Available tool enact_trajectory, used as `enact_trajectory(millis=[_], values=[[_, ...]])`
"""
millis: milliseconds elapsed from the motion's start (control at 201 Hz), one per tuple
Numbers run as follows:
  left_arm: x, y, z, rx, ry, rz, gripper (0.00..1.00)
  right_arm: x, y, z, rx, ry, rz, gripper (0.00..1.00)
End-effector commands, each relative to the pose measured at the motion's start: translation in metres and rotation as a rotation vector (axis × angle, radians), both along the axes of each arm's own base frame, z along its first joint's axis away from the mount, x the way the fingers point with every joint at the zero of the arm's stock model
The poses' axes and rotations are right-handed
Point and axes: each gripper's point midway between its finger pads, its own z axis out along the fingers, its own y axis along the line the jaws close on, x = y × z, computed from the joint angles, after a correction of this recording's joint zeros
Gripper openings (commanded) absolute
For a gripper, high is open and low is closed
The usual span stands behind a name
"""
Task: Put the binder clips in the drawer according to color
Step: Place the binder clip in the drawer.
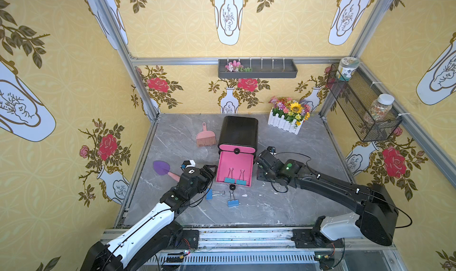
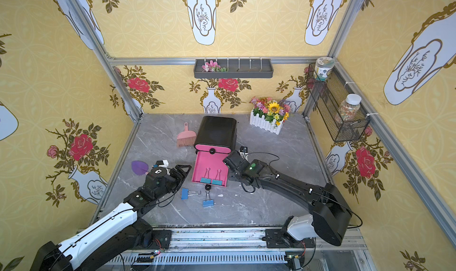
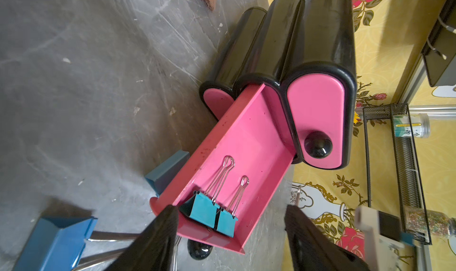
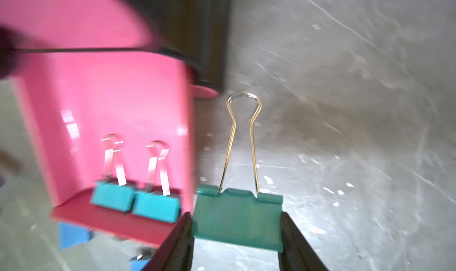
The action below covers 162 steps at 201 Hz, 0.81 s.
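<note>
Only the right wrist view shows what the right jaws carry: a teal binder clip (image 4: 237,218), squeezed between them at the two ends of its body. In both top views the right arm (image 1: 291,169) covers this clip. There the arm's tip sits just beside the right wall of the open pink drawer (image 1: 234,162), above the grey table (image 1: 283,203).

The held clip has a deeper green-teal body than the others. Its two wire loops are folded together and point straight away from the jaws. It hangs over bare table, just outside the drawer wall.

The left wrist view shows the left jaws spread apart with nothing between them, near the drawer's front corner. Two lighter teal clips (image 3: 201,209) (image 3: 225,222) lie side by side inside the drawer against its front wall, loops pointing toward the black cabinet (image 3: 320,35). That view alone shows three stacked drawers, of which the middle one is pulled out.

The top views show two blue clips (image 1: 209,194) (image 1: 233,203) lying on the table just in front of the drawer, apart from each other. The drawer side of the right wrist view is blurred.
</note>
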Motion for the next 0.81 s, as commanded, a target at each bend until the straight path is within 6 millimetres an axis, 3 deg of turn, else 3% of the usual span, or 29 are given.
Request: enact_trajectory(millis=[0,174,378,588,802], values=[[0.001,-0.004,-0.002,-0.009,-0.005,-0.027,0.74,-0.003,0.031,0.013,-0.031,-0.024,0.139,0.38],[-0.004,0.001,-0.011,-0.022,0.022,-0.018,0.74,-0.001,0.084,0.011,0.007,-0.016,0.270,0.38],[-0.011,0.011,-0.018,-0.033,0.042,0.006,0.74,0.009,0.119,-0.015,-0.003,0.030,0.359,0.38],[-0.014,0.014,-0.020,-0.035,0.047,0.011,0.74,0.025,0.134,-0.028,-0.008,0.042,0.373,0.38],[-0.015,0.011,-0.023,-0.040,0.062,-0.006,0.74,0.038,0.127,-0.037,-0.009,0.054,0.342,0.40]])
